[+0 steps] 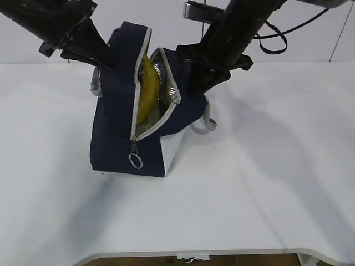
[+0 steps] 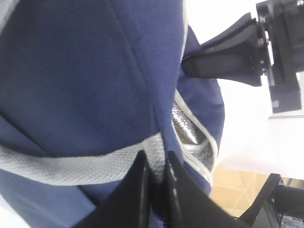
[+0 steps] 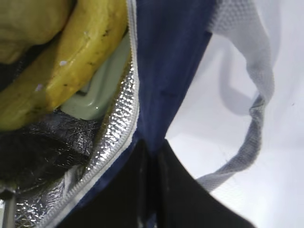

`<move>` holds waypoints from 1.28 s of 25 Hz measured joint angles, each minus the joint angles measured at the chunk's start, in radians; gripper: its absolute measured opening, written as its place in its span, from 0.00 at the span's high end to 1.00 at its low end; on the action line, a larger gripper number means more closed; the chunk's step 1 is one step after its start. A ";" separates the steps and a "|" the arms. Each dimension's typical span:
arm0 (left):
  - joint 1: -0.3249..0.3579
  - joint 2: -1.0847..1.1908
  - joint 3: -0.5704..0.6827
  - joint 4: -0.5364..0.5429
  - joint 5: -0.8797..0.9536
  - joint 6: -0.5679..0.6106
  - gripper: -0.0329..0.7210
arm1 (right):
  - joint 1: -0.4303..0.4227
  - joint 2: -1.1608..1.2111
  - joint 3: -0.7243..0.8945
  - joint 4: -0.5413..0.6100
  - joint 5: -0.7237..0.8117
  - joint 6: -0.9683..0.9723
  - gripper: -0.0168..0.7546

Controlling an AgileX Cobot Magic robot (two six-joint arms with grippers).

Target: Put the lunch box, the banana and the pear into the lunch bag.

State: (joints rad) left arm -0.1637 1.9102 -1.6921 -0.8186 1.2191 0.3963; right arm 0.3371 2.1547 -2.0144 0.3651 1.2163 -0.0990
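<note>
The navy lunch bag (image 1: 119, 122) stands upright mid-table with its zipper open. The banana (image 1: 147, 91) stands inside the opening. In the right wrist view the banana (image 3: 80, 61) lies over the pale green lunch box (image 3: 102, 90), with the rounded dull-yellow pear (image 3: 28, 21) beside it, all within the silver lining. My left gripper (image 1: 105, 64) is shut on the bag's grey webbing handle (image 2: 71, 166), pinched between the jaws (image 2: 156, 159). My right gripper (image 1: 202, 83) is shut on the bag's navy side wall (image 3: 171, 57), just outside the zipper edge (image 3: 153, 149).
The zipper's ring pull (image 1: 136, 160) hangs at the bag's front. The other grey handle (image 3: 251, 128) droops loose on the right side. White table (image 1: 266, 183) stretches around the bag, its front edge near the bottom of the exterior view.
</note>
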 joint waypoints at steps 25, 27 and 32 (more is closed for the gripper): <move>-0.209 0.000 0.000 -0.089 -0.150 -0.001 0.94 | 0.000 -0.205 -0.019 -0.329 0.052 0.128 0.97; -0.209 0.000 0.000 -0.089 -0.154 -0.001 0.94 | 0.000 -0.205 -0.019 -0.329 0.052 0.129 0.97; -0.214 0.000 0.000 -0.089 -0.169 -0.001 0.94 | 0.000 -0.195 -0.019 -0.313 0.052 0.134 0.97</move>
State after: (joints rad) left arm -0.3773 1.9102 -1.6921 -0.9077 1.0499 0.3956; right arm 0.3371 1.9593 -2.0332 0.0517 1.2688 0.0346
